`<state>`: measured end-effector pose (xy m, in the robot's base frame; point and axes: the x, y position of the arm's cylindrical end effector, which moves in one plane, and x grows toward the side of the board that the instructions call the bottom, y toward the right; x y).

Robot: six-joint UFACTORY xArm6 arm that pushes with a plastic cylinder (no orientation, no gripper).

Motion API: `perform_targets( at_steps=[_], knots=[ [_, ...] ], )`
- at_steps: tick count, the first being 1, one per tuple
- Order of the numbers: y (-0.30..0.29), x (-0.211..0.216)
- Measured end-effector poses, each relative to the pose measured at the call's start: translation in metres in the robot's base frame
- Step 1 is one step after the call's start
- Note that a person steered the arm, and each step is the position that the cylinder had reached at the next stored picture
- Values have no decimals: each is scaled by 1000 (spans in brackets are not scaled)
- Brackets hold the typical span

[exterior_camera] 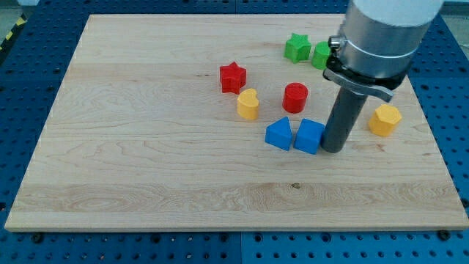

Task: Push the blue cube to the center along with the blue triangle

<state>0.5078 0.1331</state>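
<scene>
The blue cube [309,136] sits on the wooden board [146,169], right of the board's middle. The blue triangle [278,134] lies just to its left, touching or nearly touching it. My tip [331,149] is against the cube's right side, at the view's right of both blue blocks. The rod rises to the grey arm body at the view's top right.
A red cylinder [295,97], a yellow heart-like block [248,104] and a red star [232,77] lie above the blue blocks. A green star [297,48] and another green block [321,55] are near the top. A yellow hexagon [385,119] is right of the rod.
</scene>
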Motion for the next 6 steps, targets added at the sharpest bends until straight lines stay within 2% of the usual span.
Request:
perform_targets(
  at_steps=[3, 6],
  knots=[
    [-18, -17],
    [-129, -17]
  ],
)
